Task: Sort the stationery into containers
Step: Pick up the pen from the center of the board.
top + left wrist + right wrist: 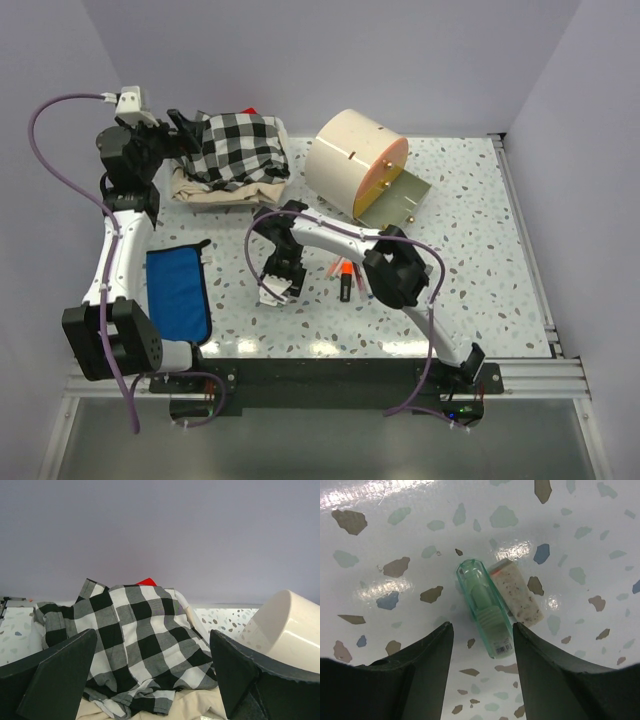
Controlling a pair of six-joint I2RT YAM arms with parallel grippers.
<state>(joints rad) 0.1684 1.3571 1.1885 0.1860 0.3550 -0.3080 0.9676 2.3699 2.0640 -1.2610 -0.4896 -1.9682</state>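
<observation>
A green eraser (485,607) in a clear case lies on the speckled table with a beige eraser (516,597) touching its right side. My right gripper (483,626) hangs open just above them, and the near end of the green eraser lies between its fingertips without touching either. From above, the right gripper (278,283) is left of an orange highlighter (345,276) and thin pink pens (331,268). The cream drum cabinet (350,158) stands at the back with one orange-fronted drawer (400,195) pulled out. My left gripper (190,130) is wide open, facing the checked cloth.
A black-and-white checked cloth (135,645) is piled on a beige one at the back left, with a bit of red (146,582) behind it. A blue pouch (178,292) lies by the left arm's base. The cream drum (287,625) sits right of the cloth.
</observation>
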